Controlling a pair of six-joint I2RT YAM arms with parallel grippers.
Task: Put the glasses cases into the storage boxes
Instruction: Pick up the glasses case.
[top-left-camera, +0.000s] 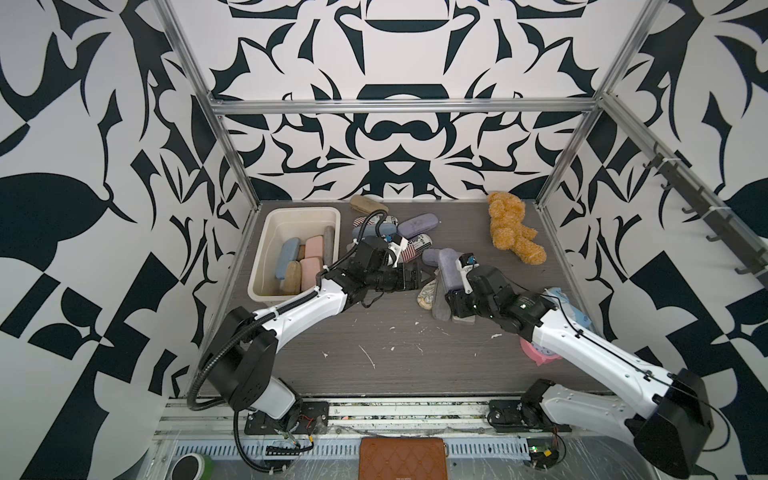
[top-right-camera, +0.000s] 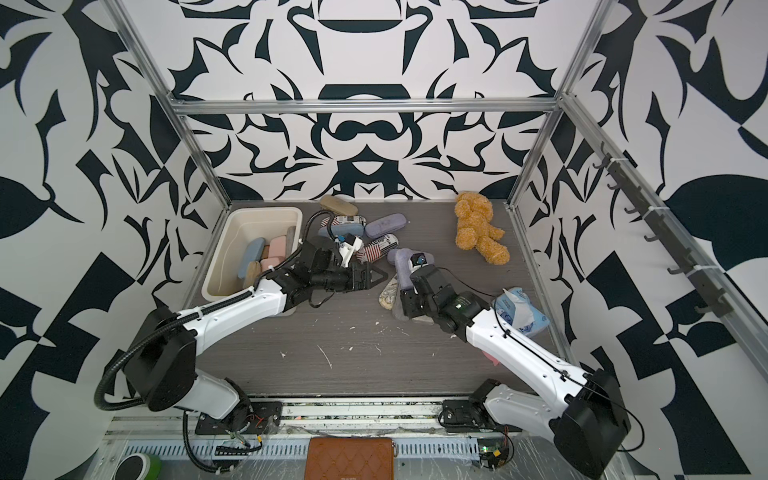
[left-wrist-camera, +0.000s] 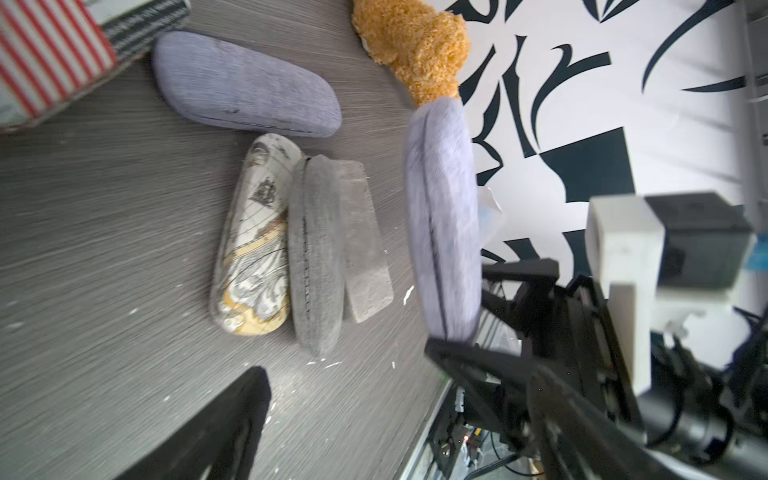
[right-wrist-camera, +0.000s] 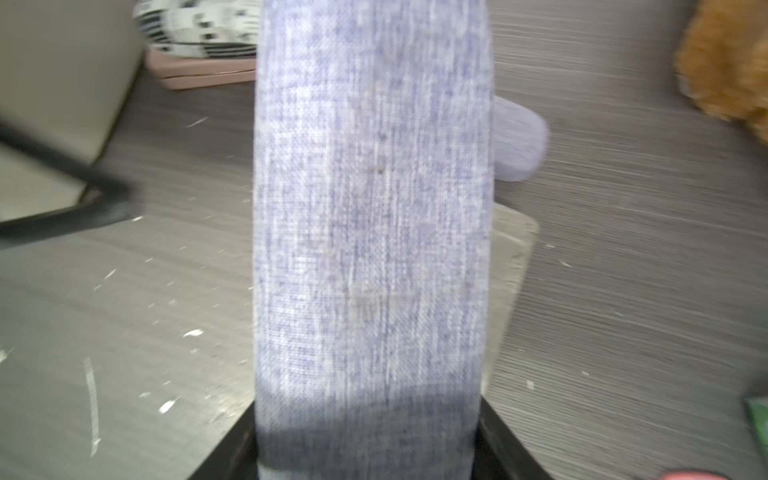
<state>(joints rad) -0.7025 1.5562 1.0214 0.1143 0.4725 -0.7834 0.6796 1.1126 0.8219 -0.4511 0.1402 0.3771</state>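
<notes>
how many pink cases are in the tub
2 in the tub: one pink case beside the grey case, a second pink case nearer the robot. Others may be hidden.

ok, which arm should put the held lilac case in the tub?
Left, probably: right gripper holds the lilac case, but the tub sits by the left arm, and the open left gripper faces the case.

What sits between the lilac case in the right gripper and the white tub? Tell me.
The left gripper, open and empty, reaches across that gap; the flag-print case lies just beyond it. Both top views show this.
</notes>
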